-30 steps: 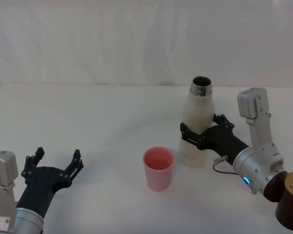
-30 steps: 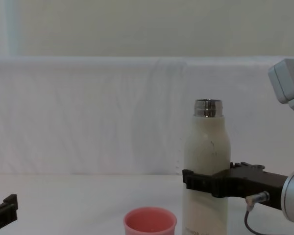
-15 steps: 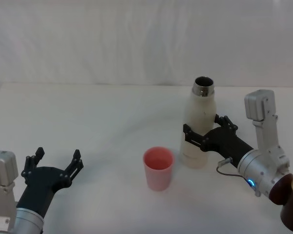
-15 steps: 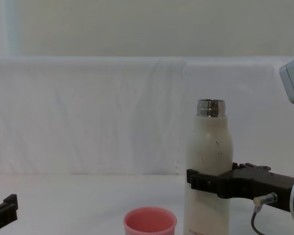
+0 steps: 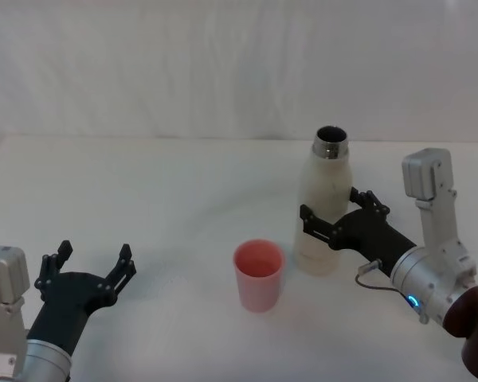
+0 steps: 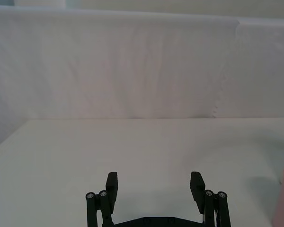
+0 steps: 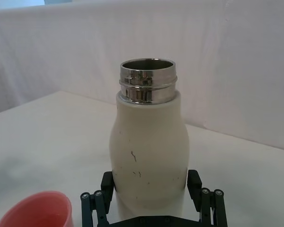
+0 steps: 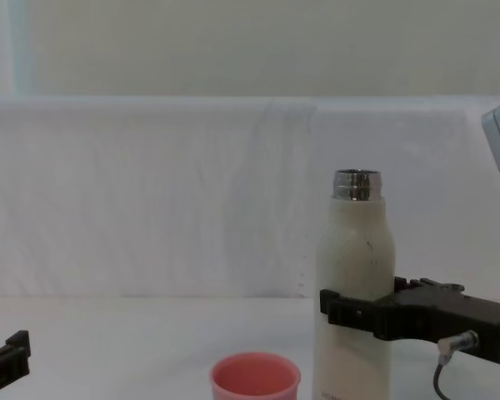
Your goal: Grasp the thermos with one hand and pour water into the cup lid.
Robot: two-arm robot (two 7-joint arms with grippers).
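Observation:
The cream-white thermos (image 5: 322, 191) stands upright, steel neck uncapped, on the white table (image 5: 167, 199) right of centre. My right gripper (image 5: 328, 207) reaches in from the right, and its black fingers are on both sides of the bottle's lower body; it is open around it. The right wrist view shows the thermos (image 7: 149, 146) between the two fingers (image 7: 107, 183). The pink cup lid (image 5: 259, 274) stands upright just left of and in front of the thermos. My left gripper (image 5: 95, 255) rests open and holding nothing at the near left.
A white cloth backdrop (image 5: 223, 72) rises behind the table's far edge. The chest view shows the thermos (image 8: 355, 275) towering over the cup lid (image 8: 255, 382). Bare tabletop stretches across the left and centre.
My right arm and the thermos between its open fingers have shifted slightly to the right, away from the cup lid. The left arm has not moved.

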